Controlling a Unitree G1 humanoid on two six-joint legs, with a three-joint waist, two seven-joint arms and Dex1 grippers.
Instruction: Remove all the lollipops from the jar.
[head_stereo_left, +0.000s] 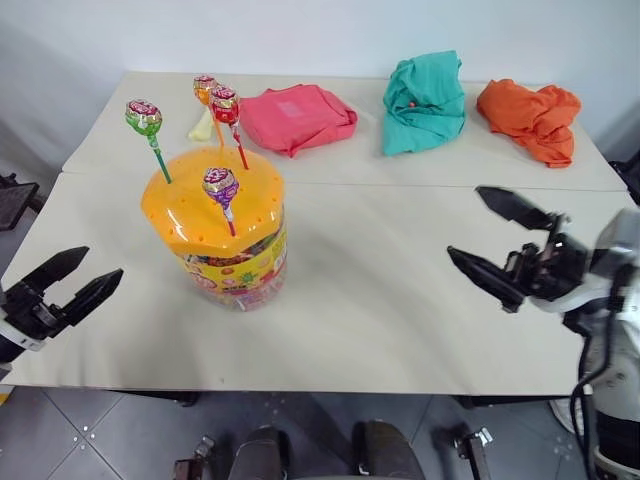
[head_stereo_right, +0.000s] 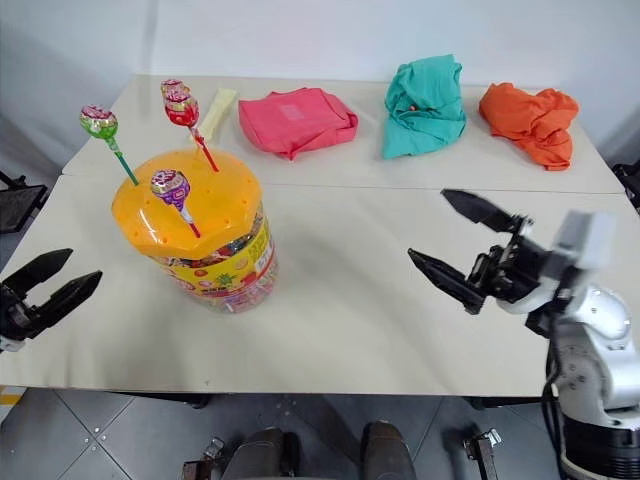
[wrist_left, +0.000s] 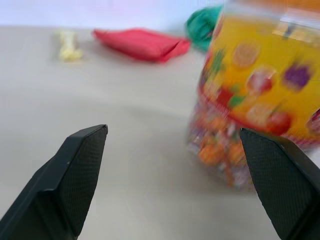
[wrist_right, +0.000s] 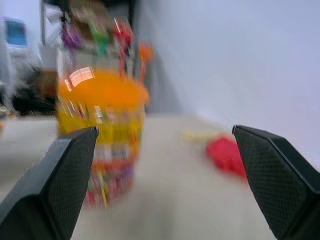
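Note:
The jar, a clear tub with a domed orange lid, stands on the left half of the table. Several lollipops stick upright out of the lid: a green-pink one, an orange one, a red one and a purple one. My left gripper hovers open at the table's near left edge, well left of the jar, with nothing between its fingers. My right gripper hangs open over the right half, pointing toward the jar, also holding nothing.
A pink cloth, a teal cloth and an orange cloth lie along the far side of the table. A pale yellow packet rests behind the jar.

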